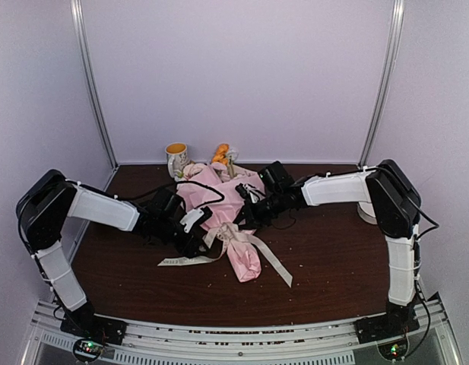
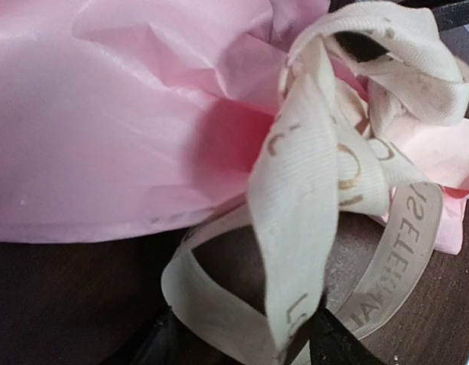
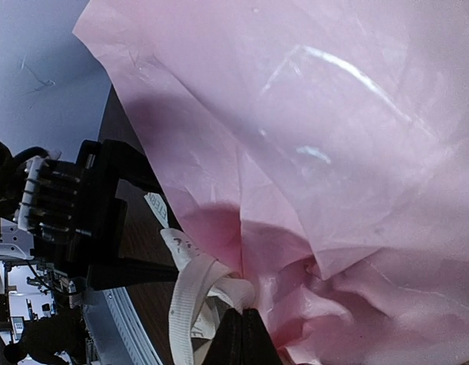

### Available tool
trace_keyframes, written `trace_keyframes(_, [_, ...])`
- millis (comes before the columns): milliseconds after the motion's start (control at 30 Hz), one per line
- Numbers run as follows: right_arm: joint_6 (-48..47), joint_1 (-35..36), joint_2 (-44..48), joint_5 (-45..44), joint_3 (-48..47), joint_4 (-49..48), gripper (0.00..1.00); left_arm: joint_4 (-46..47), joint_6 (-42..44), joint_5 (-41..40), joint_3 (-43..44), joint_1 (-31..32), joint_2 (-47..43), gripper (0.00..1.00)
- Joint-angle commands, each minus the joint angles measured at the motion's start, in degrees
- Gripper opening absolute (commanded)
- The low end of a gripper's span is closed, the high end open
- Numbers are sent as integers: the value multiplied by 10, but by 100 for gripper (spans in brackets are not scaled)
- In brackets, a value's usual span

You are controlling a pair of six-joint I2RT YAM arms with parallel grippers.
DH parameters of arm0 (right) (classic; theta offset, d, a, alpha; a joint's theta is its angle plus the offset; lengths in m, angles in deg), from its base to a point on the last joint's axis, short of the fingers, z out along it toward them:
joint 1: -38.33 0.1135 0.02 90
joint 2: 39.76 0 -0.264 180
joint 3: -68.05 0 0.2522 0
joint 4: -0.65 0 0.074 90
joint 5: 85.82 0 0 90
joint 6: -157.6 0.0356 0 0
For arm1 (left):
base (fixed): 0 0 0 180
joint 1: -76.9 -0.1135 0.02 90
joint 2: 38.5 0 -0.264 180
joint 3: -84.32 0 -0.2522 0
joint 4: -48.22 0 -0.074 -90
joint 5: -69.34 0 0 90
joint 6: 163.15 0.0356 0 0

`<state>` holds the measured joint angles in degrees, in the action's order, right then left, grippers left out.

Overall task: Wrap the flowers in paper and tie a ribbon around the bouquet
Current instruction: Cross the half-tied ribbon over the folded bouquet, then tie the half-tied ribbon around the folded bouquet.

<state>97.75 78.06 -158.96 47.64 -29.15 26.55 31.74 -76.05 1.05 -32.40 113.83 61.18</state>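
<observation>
Find the bouquet [image 1: 219, 194] lying on the table [image 1: 333, 266], with the orange blooms of the flowers [image 1: 221, 155] just beside the mug [image 1: 175, 160] and the narrow tail pointing away from the mug. See the ribbon [image 1: 234, 236] looped around the cone's waist, on the part farther from the mug, two tails trailing onto the table. Read the left tool [image 2: 245, 346] as open, fingers spread, a ribbon strand running loose between them, nothing pinched. Read the right tool [image 3: 245, 334] as fully closed at the junction of ribbon and pink paper [image 3: 333, 152]; impossible to tell whether gripping ribbon, paper or nothing. Judge the knot loose and puffy, so snug it. Pinch one tail close to the knot, pull outward low along the table, and brace the cone against sliding. Avoid tearing the thin paper or dragging the blooms into the mug.
</observation>
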Motion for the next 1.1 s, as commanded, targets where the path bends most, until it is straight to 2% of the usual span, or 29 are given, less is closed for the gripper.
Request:
trace_keyframes(0, [-1, -3, 30, -2, 17, -15, 0, 32, -2, 25, 31, -11, 26, 60])
trace_keyframes(233, [2, -2, 34, -1, 28, -24, 0, 16, 7, 38, 53, -17, 57, 60])
trace_keyframes(300, [2, -2, 36, -4, 29, -23, 0, 15, 9, 47, 52, -18, 60, 49])
trace_keyframes(400, [3, -2, 43, -19, 29, -23, 0, 14, 11, 63, 43, -17, 54, 22])
trace_keyframes(500, [0, -4, 57, -46, 32, -22, 0, 6, 8, 58, 31, -18, 36, 0])
trace_keyframes(667, [-11, -17, 83, -103, 48, 7, 0, -28, 0, 13, 22, -18, 12, 0])
trace_keyframes(833, [-7, -36, 115, -125, 100, 1, 0, -73, -14, -43, 16, -18, 7, 0])
trace_keyframes(1067, [-11, -73, 160, -151, 180, 5, 0, -99, -52, -76, 4, -24, 3, 0])
